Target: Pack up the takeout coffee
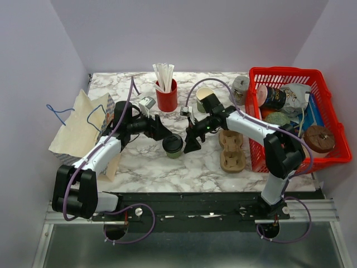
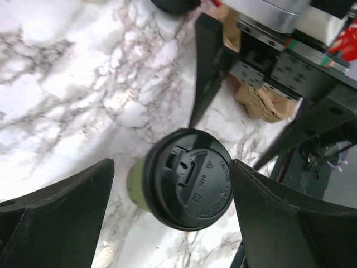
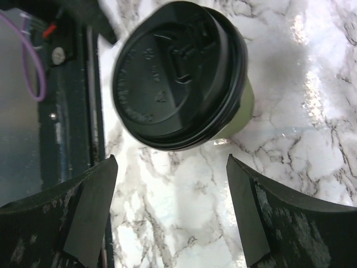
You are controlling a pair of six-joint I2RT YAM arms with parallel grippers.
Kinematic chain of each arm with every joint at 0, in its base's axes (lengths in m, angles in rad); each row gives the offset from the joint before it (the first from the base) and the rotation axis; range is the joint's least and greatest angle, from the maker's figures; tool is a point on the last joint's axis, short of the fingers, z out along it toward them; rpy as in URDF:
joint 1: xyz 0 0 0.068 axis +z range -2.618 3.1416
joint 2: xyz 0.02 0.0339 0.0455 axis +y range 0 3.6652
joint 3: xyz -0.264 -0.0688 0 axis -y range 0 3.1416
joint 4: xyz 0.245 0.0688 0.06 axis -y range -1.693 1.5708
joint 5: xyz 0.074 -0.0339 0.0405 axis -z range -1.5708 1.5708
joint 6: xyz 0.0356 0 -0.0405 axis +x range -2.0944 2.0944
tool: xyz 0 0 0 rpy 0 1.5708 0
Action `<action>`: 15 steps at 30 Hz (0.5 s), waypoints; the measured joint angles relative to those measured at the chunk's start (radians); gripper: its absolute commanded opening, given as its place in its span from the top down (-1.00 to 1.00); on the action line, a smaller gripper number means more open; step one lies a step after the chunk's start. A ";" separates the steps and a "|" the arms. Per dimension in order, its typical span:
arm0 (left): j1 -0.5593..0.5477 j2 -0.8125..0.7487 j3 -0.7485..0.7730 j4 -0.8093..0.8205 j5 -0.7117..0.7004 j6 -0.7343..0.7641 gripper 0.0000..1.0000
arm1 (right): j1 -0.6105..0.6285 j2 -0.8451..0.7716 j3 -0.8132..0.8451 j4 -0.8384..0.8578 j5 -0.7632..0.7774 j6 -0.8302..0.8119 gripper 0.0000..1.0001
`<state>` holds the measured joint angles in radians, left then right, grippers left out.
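Takeout coffee, a small green-banded paper cup (image 1: 173, 146) with its round black plastic lid (image 2: 188, 178) already on, stands upright near the brown pulp cup tray (image 1: 230, 149) but outside it, with the left gripper (image 1: 160, 132) and right gripper (image 1: 191, 145) flanking it, fingers wide and holding nothing, so packing apparently remains.

Pose: left arm (image 1: 103, 153) reaches forward from its base and bends right at the elbow; right arm (image 1: 251, 125) rises from its base and stretches left, so the two wrists meet mid-workspace, angled downward. State: left gripper (image 2: 172, 167) jaws spread wide; right gripper (image 3: 172, 162) jaws spread wide too, its fingertips just beside the left's.
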<state>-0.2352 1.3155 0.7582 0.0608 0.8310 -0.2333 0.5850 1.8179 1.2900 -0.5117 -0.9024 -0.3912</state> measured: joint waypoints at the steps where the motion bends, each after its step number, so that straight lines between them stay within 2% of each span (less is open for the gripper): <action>1: 0.008 0.000 0.010 0.000 -0.004 0.000 -0.85 | -0.007 -0.006 0.003 -0.006 -0.027 0.013 -0.77; 6: 0.027 -0.001 0.018 -0.014 -0.008 0.002 -0.83 | -0.028 -0.010 0.051 -0.010 -0.100 0.085 -0.79; 10: 0.026 -0.015 -0.010 -0.028 -0.007 -0.001 -0.80 | -0.030 -0.007 0.090 -0.005 -0.126 0.151 -0.86; 15: 0.027 -0.029 -0.040 -0.053 -0.007 -0.001 -0.76 | -0.030 0.030 0.106 0.031 -0.135 0.262 -0.86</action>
<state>-0.2085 1.2861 0.7181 0.0078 0.8238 -0.2340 0.5549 1.8477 1.3956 -0.4808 -1.0374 -0.1295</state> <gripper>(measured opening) 0.892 0.931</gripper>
